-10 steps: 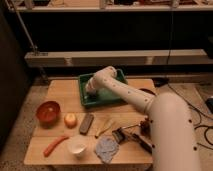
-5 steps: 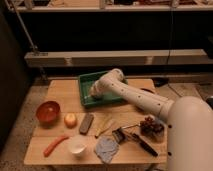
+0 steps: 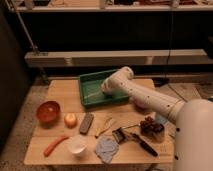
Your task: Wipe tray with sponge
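Your end effector (image 3: 107,91) is down inside the green tray (image 3: 91,94), over its right half, and you cannot tell whether it is grasping anything. The tray sits at the back middle of the wooden counter (image 3: 60,92), well apart from the red bowl (image 3: 48,111) near the left edge.

Reaches from the right across the wooden table (image 3: 62,90), with the end effector (image 3: 106,90) low over the green tray's (image 3: 90,96) right half. Nearer the front: red bowl (image 3: 48,111), carrot (image 3: 54,145), white cup (image 3: 77,147), grey cloth (image 3: 106,149).
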